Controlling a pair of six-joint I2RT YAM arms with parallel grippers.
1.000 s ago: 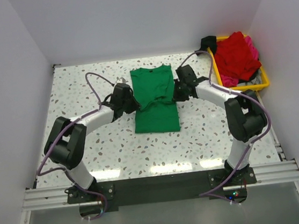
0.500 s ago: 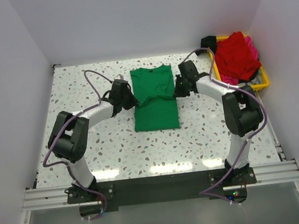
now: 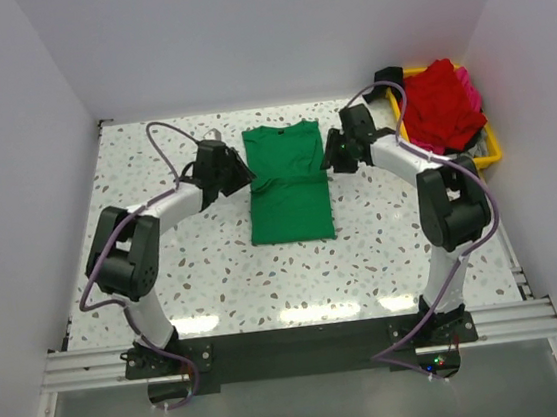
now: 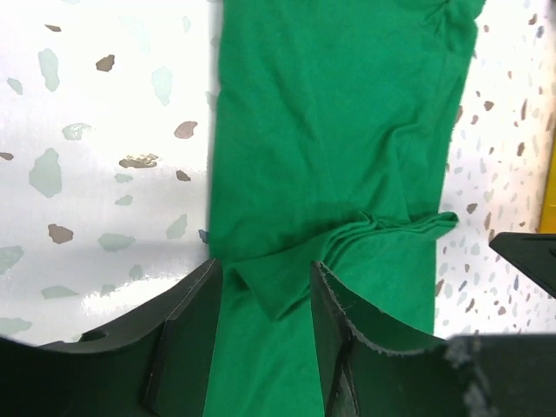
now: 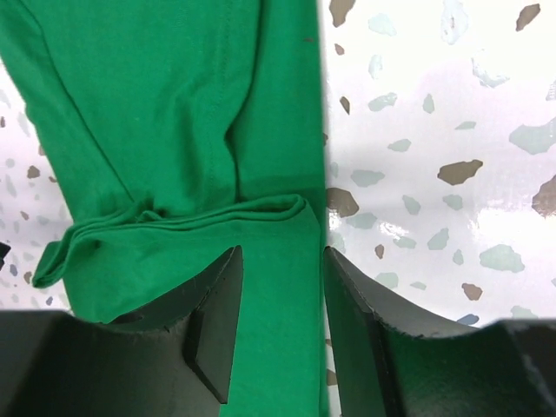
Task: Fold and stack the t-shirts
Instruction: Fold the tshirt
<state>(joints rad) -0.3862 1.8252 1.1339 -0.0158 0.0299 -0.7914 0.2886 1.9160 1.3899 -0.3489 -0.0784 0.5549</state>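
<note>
Hovering at the left edge of the bright green cloth t-shirt (image 3: 289, 192), the left gripper (image 3: 246, 177) shows its black fingers (image 4: 187, 334) about half parted. A loose lip of cloth lies between them, not pinched.

The shirt lies mid-table on the speckled terrazzo table (image 3: 165, 272) as a narrow oblong running near to far. A bunched crease (image 4: 391, 230) crosses its middle.

The right gripper (image 3: 329, 160) is at the shirt's right edge. Its fingers (image 5: 217, 334) are likewise half parted, straddling the hem and gripping nothing.

Far right, a yellow plastic tray (image 3: 495, 156) holds a red t-shirt (image 3: 440, 105) and a pink t-shirt (image 3: 467, 81), both heaped unfolded.

Judged step: mid-fold of the green shirt. The next move likely calls for a fresh pinch on both edges, level with each other, then a short pull to straighten the bunched crease.
</note>
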